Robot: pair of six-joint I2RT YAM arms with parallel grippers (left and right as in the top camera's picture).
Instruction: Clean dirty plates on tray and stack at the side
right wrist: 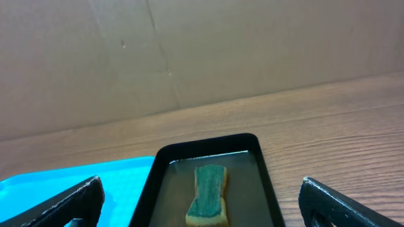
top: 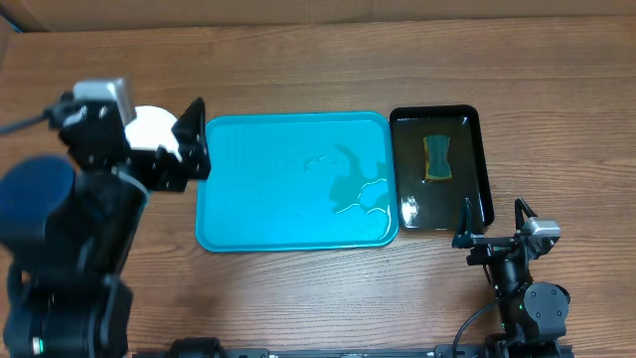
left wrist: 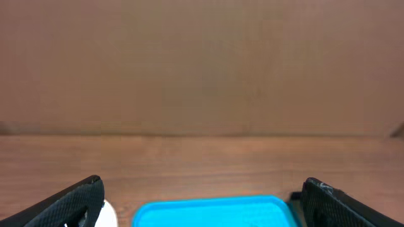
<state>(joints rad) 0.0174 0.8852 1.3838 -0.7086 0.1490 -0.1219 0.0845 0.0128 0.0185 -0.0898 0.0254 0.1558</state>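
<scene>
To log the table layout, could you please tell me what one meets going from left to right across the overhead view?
White plate → turquoise tray → black tray, with a sponge lying in it.

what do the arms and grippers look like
Both arms are black. The left arm has a dark blue rounded part and a pale grey box by its wrist; the right arm has a silvery box and a black cable at its base. The left gripper and right gripper each have two black tapered fingers.
</scene>
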